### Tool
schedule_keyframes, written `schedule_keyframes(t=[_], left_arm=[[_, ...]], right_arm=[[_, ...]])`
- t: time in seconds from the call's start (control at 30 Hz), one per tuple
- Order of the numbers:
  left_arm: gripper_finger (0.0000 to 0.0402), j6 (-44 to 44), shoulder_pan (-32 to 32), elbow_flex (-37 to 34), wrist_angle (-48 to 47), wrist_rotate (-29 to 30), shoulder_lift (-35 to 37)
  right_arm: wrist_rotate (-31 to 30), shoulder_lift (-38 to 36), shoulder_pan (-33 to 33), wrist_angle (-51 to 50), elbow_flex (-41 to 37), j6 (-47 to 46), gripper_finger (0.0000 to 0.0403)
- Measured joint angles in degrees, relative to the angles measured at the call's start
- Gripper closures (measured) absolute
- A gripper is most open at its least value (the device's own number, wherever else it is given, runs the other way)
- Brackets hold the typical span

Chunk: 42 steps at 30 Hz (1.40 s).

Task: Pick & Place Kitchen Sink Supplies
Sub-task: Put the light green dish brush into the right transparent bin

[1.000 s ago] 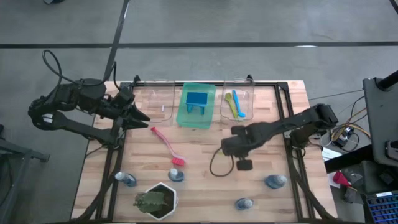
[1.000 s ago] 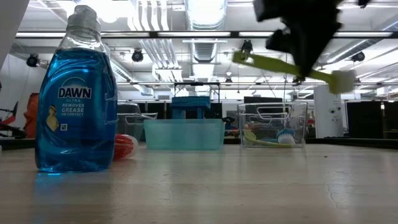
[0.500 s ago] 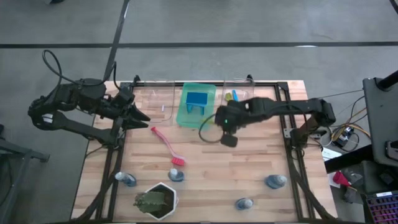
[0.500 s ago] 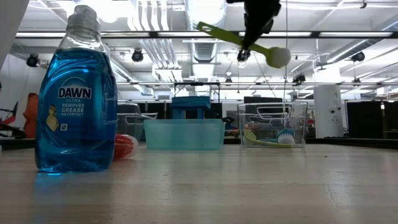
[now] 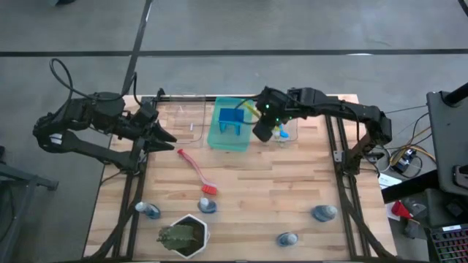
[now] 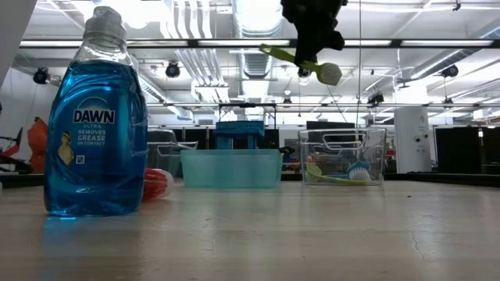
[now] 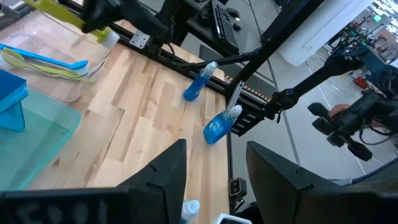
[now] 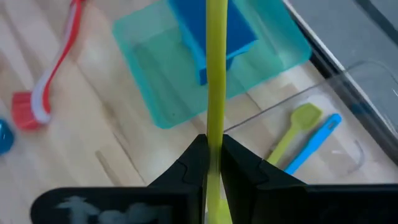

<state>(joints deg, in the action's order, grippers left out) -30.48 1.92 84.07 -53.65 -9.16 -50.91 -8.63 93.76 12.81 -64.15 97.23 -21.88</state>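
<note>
A green plastic tray (image 5: pixel 219 139) sits between two clear plastic bins (image 5: pixel 183 117) at the wooden table (image 5: pixel 292 183)'s far edge; a red long-handled dish brush (image 5: pixel 196 171) lies before them, small blue bottles (image 5: pixel 324 212) nearer.

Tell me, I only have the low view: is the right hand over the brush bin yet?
Observer: Not quite. From above, the right hand hangs over the gap between the green tray and the clear bin.
Operator: Is it gripping the brush properly?
Observer: Its wrist view shows the fingers clamped on the handle of the yellow-green brush.
Operator: And the left hand?
Observer: The left hand waits open at the table's left edge.
</note>
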Motion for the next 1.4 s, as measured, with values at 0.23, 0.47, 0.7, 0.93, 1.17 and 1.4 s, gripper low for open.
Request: schedule_keyframes(t=[0.23, 0.47, 0.7, 0.93, 1.17, 1.4], left_arm=[[0.0243, 0.0, 0.0, 0.0, 0.0, 0.0, 0.0], [0.0243, 0.1, 0.0, 0.0, 0.0, 0.0, 0.0], [0.0243, 0.0, 0.0, 0.0, 0.0, 0.0, 0.0], [0.0243, -0.1, 0.0, 0.0, 0.0, 0.0, 0.0], [0.0243, -0.2, 0.0, 0.0, 0.0, 0.0, 0.0], [0.0243, -0.2, 0.0, 0.0, 0.0, 0.0, -0.2]], right_arm=[[2.7, 0.0, 4.4, 0.0, -0.5, -1.9, 0.037], [2.7, 0.0, 8.2, 0.0, -1.0, -3.7, 0.037], [2.9, 0.1, 11.0, -0.2, -1.0, -3.7, 0.037], [4.6, 0.1, 14.2, -0.2, -2.1, -7.2, 0.037], [4.8, 0.1, 15.6, 0.0, -5.2, -11.5, 0.037], [5.7, 0.1, 17.1, 1.0, -8.9, -13.3, 0.037]])
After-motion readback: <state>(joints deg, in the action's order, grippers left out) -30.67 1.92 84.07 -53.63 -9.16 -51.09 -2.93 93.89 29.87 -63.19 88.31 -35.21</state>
